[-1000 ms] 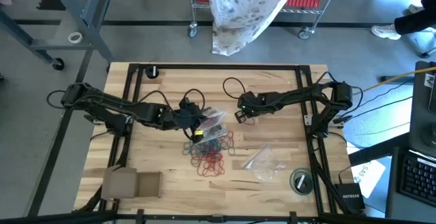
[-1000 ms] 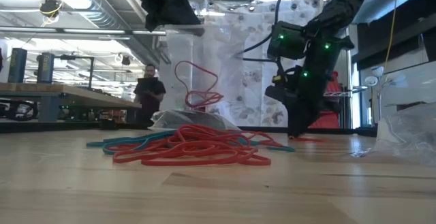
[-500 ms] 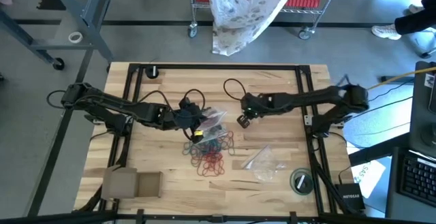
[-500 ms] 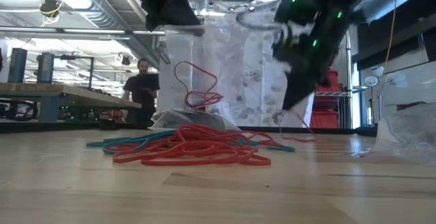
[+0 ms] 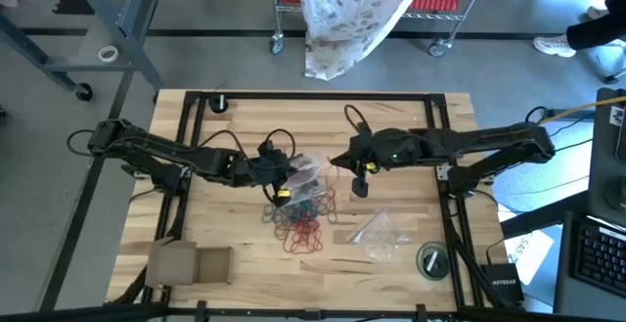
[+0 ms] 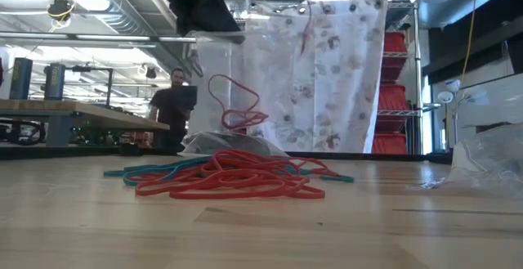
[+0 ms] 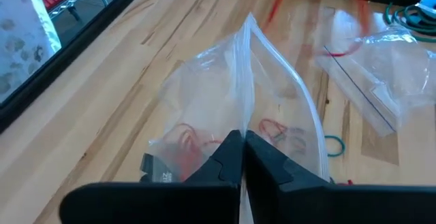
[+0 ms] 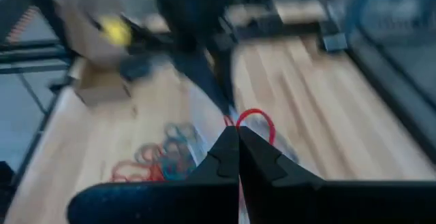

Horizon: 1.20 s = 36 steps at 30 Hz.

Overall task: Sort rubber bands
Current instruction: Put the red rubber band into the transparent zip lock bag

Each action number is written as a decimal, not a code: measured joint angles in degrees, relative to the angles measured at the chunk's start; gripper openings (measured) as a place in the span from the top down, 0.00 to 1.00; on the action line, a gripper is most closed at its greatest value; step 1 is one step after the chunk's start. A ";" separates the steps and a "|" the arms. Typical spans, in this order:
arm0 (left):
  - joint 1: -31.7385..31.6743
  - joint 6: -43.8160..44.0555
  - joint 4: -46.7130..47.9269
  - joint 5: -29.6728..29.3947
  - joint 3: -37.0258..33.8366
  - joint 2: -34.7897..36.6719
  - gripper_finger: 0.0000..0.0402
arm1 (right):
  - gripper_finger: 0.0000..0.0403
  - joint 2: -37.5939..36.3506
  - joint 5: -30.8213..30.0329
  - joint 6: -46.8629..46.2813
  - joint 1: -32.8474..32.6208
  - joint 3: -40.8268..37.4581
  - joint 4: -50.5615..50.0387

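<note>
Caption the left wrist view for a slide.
Left claw shut on a clear plastic bag holding a few rubber bands, above the wooden table.

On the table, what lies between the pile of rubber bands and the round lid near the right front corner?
In the high view, a flat clear plastic bag lies between the pile of rubber bands and the round lid; the rest is bare wood.
</note>
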<state>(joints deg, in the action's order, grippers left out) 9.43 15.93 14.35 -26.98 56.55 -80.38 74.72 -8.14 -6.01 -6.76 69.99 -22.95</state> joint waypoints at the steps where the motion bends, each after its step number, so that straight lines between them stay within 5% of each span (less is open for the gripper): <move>1: 0.00 -0.53 -0.03 0.01 0.00 0.00 1.00 | 1.00 0.18 0.34 1.56 -0.20 1.31 0.55; 9: 0.04 -2.74 -0.47 1.42 0.00 -0.02 1.00 | 1.00 2.68 6.30 11.62 -0.33 3.63 10.42; 19: 0.07 -2.52 -0.18 6.12 -0.02 -0.02 1.00 | 1.00 9.82 10.46 34.68 -0.35 3.59 9.59; 24: 0.07 -1.39 0.17 10.69 0.00 -0.02 1.00 | 1.00 11.65 9.71 37.95 -0.35 3.50 9.80; 36: 0.07 -1.38 0.27 11.00 0.00 -0.02 1.00 | 1.00 11.36 9.68 42.47 -0.35 3.50 16.92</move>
<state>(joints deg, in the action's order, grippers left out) 9.50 14.56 14.62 -15.99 56.55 -80.40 86.08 1.54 36.47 -7.11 73.49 -6.03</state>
